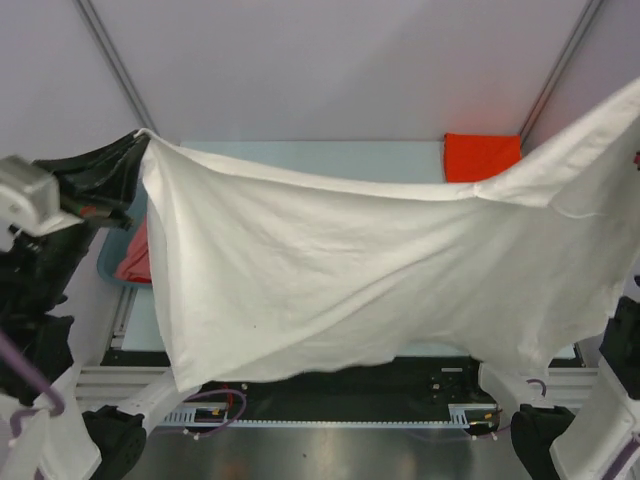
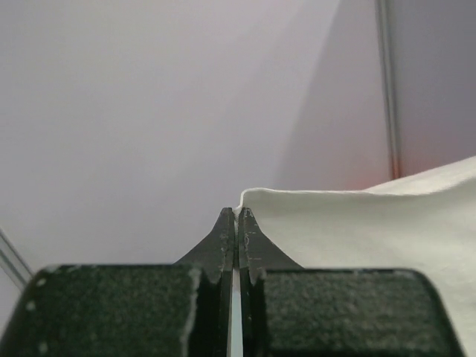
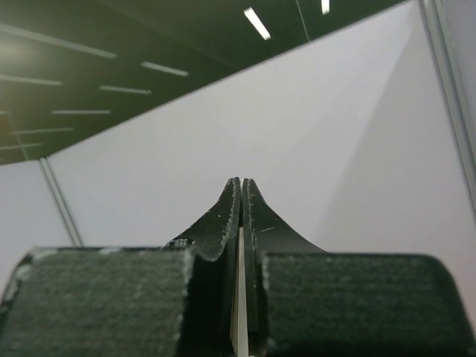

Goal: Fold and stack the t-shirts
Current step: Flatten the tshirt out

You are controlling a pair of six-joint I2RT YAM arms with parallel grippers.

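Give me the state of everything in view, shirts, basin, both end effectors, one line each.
white t-shirt: unfolded, held up in the air, spread wide
orange-red t-shirt: folded, lying flat at far right
pink-red t-shirt: bunched in the basin, mostly hidden
basin: left side, holding cloth
left end effector: shut on the white t-shirt's corner
right end effector: shut, apparently on the white t-shirt's other end

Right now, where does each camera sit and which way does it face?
Top external: above and behind the arms, looking down at the table; arm bases show below the lifted white t-shirt.
Left wrist: on the left arm, facing the pale wall; left gripper shut on the shirt's edge.
Right wrist: on the right arm, tilted up at wall and ceiling lights; right gripper shut.
Shared: top and left wrist views both show the white t-shirt.
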